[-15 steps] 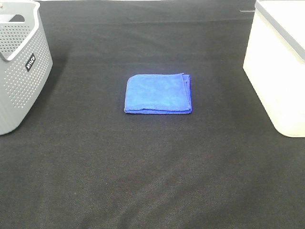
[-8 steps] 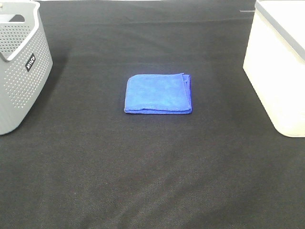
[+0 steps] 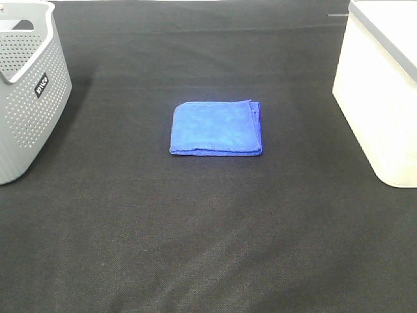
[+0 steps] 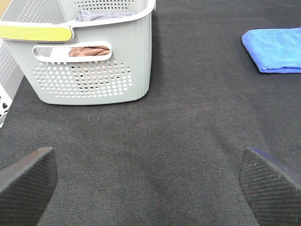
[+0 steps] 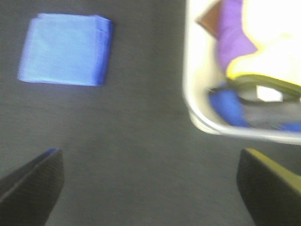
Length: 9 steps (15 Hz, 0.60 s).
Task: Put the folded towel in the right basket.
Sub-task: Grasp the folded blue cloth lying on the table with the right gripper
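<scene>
A: Baskets first. What sits in the grey basket (image 3: 29,98) on the left?
B: From the left wrist view, a brown cloth (image 4: 87,51) shows through the handle slot, with greyish fabric (image 4: 101,15) higher up inside. A yellow strip (image 4: 35,32) runs along the near rim.
A: And the white basket (image 3: 381,91) on the right?
B: The right wrist view is blurred. Noted: purple fabric (image 5: 235,37), something pale yellow (image 5: 277,42), a blue piece (image 5: 225,106), and grey beside that. I cannot name them further.
A: Where is the towel?
B: The folded blue towel (image 3: 217,128) lies flat on the black table cloth (image 3: 208,248), mid-table and well apart from both baskets. It is not yet in the white one.
A: What lies between the towel and the white basket?
B: Black cloth runs from the towel's edge to the basket wall.
A: And the pincers?
B: The left gripper (image 4: 149,186) has its fingers wide apart over cloth near the grey basket, holding nothing. The right gripper (image 5: 150,183) is likewise spread, over cloth between the towel and the white basket.
</scene>
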Tool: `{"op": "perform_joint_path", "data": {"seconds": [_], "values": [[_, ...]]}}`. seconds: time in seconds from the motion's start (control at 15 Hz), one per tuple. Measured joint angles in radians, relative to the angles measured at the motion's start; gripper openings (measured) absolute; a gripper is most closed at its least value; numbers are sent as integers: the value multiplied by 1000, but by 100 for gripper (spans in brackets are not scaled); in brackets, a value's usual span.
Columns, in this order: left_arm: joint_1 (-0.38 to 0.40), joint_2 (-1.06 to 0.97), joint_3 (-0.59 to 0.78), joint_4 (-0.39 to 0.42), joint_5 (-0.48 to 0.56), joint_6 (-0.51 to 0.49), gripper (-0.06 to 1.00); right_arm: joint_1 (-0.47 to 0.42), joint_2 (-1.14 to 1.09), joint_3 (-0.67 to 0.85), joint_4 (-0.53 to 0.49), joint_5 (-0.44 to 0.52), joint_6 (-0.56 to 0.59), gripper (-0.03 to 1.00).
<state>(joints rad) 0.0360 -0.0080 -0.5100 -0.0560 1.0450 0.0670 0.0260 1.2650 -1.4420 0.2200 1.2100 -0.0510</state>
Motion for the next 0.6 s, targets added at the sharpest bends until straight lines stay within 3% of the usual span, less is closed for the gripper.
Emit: {"op": "perform_joint_path", "data": {"seconds": [0.13, 0.33, 0.6], "values": [[0, 0, 0, 0, 0, 0, 98, 21, 113, -65, 94, 5, -1, 96], [0, 0, 0, 0, 0, 0, 98, 152, 403, -219, 146, 5, 6, 96], [0, 0, 0, 0, 0, 0, 98, 174, 626, -349, 209, 6, 9, 96]]}}
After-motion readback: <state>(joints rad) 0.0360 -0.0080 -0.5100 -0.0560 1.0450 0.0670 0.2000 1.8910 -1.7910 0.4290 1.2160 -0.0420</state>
